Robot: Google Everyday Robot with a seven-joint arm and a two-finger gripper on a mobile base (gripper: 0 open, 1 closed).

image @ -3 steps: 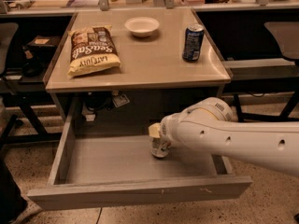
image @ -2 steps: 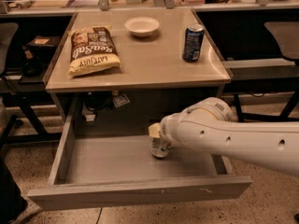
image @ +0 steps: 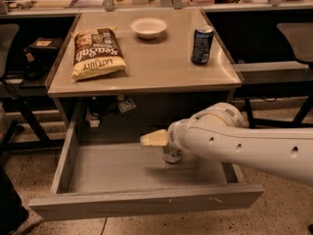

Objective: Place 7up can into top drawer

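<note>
The top drawer [image: 122,170] is pulled wide open below the table, and its grey inside shows. The 7up can [image: 171,154] stands upright on the drawer floor, right of the middle. Its top is hidden behind my gripper [image: 155,139]. My white arm [image: 244,143] reaches in from the right over the drawer's right side. The gripper sits low inside the drawer, directly over and against the can, with its pale tip pointing left.
On the table top [image: 161,62] lie a chip bag [image: 97,52] at the left, a white bowl [image: 148,27] at the back and a dark blue can [image: 201,44] at the right. Dark chairs and desks flank the table. The drawer front [image: 146,202] juts toward me.
</note>
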